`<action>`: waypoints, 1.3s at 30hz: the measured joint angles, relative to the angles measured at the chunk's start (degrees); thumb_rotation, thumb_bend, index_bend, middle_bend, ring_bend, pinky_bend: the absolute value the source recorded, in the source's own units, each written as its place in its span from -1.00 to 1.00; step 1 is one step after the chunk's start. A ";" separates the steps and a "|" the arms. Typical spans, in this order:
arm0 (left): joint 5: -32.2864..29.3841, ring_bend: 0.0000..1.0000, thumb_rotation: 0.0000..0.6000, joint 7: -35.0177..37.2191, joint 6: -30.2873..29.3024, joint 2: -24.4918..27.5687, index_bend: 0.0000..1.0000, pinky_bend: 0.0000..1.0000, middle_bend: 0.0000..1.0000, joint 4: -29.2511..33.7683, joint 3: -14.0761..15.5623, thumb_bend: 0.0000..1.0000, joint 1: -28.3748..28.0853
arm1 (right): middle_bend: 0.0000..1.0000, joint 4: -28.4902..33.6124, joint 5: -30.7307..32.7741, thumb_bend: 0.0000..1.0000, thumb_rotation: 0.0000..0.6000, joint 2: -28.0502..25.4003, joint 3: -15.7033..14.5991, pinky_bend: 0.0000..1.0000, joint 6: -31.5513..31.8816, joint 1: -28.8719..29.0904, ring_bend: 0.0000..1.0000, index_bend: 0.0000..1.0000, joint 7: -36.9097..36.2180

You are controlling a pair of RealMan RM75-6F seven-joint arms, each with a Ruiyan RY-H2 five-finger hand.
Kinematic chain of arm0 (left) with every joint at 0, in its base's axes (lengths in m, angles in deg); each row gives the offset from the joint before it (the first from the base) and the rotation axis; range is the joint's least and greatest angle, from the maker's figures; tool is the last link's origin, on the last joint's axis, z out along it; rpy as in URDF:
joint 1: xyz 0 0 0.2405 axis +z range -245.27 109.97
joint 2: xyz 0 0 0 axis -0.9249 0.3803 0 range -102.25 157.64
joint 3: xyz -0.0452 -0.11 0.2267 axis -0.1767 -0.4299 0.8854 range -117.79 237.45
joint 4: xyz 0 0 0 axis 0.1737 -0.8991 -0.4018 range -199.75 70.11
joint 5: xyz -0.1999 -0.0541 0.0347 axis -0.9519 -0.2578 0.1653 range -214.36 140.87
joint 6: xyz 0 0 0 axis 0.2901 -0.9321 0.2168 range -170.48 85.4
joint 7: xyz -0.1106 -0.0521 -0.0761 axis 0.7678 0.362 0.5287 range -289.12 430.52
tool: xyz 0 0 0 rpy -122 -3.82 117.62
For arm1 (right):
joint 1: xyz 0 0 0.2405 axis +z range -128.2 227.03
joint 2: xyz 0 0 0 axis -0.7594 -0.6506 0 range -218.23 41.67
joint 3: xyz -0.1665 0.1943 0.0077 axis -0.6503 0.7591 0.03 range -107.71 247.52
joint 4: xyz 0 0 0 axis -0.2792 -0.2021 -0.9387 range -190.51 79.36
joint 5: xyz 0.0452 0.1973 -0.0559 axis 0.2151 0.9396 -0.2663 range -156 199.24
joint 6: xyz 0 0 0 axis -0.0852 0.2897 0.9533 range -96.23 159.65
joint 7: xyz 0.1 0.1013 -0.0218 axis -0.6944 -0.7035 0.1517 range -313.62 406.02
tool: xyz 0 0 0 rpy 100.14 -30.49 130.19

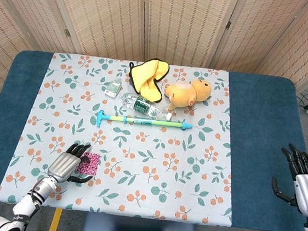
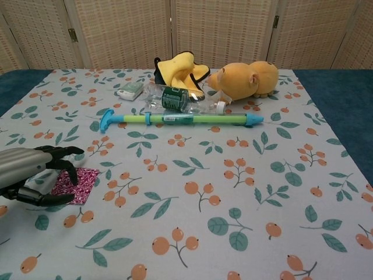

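The left hand (image 2: 32,175), fingers spread and empty, is low over the edge of the flat magenta patterned packet (image 2: 76,185), apparently lying left-right; the right hand (image 1: 301,183) rests open.

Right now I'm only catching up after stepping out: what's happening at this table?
The left hand sits low at the near left of the table, fingers spread over the edge of a small pink patterned pad lying flat on the cloth; it is not lifted. The right hand hangs open off the right edge, holding nothing.

Left hand (image 2: 29,175) partly covers the pink pouch (image 2: 76,184).
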 measured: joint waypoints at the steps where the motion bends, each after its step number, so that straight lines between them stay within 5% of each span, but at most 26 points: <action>1: -0.18 -1.00 -0.46 0.14 -0.24 0.43 -0.28 -1.00 -1.00 -0.05 0.20 -0.48 0.37 | -1.00 -0.03 0.02 0.04 0.33 0.02 0.01 -1.00 0.02 -0.01 -1.00 -1.00 0.00; 16: 0.51 -1.00 -0.45 0.84 -3.54 4.79 -0.28 -1.00 -1.00 3.12 0.62 -0.46 2.20 | -1.00 0.07 -0.37 0.04 0.34 0.22 -0.05 -1.00 0.25 -0.03 -1.00 -1.00 -0.03; 39: -2.95 -1.00 -0.45 -5.85 0.97 0.27 -0.29 -1.00 -1.00 4.65 -0.99 -0.46 -1.56 | -1.00 -1.64 0.58 0.04 0.33 0.74 -0.08 -1.00 -0.12 -0.39 -1.00 -1.00 -1.77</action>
